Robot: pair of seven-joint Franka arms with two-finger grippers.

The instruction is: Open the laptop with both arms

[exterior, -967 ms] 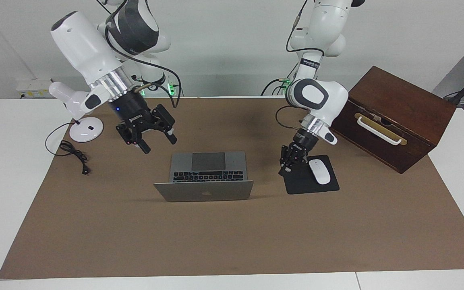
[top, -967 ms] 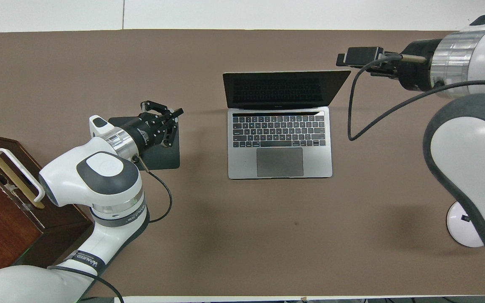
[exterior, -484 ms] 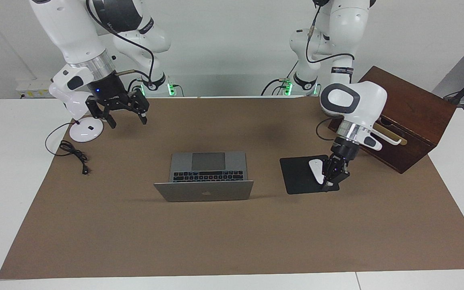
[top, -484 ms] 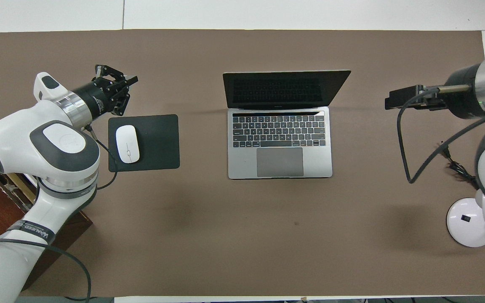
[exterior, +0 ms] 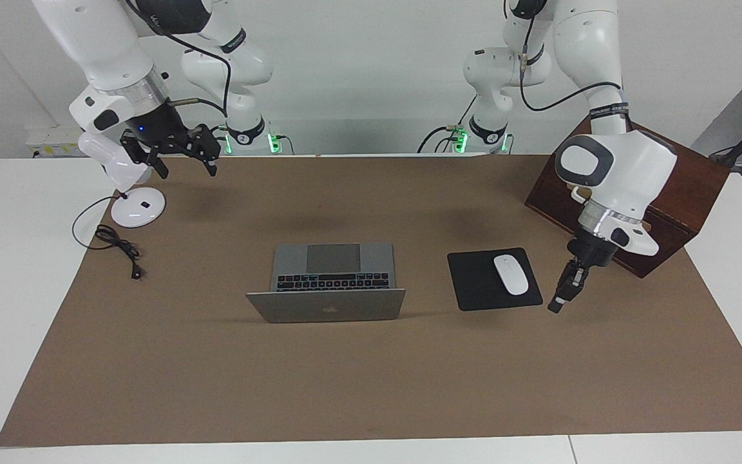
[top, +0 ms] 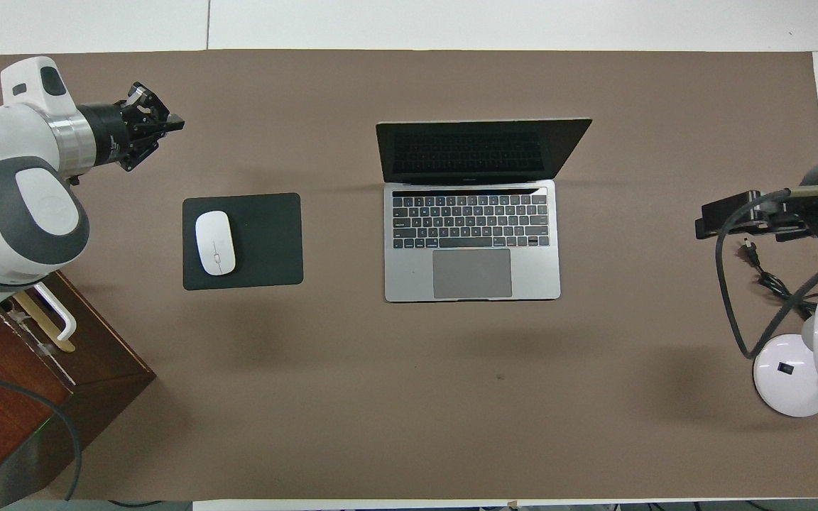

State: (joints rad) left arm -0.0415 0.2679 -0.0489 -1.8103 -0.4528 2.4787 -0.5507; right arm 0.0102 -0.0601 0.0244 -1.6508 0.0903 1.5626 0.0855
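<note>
At mid-worktop the laptop [exterior: 326, 281] is sitting open; the right gripper [exterior: 180, 162] is hanging beside the desk lamp [exterior: 127, 187], fingers apart, and the left gripper [exterior: 556, 303] is hanging beside the mouse pad [exterior: 474, 281], fingers together

Desk clutter on a brown table mat [exterior: 371, 386]

A white mouse [exterior: 511, 274] lies on a black mouse pad [exterior: 474, 283]; a dark wooden box [exterior: 686, 187] with a white handle [top: 54, 319] sits nearby. At the right arm's end stand a white desk lamp [exterior: 129, 193] and a black cable [exterior: 116, 248].
</note>
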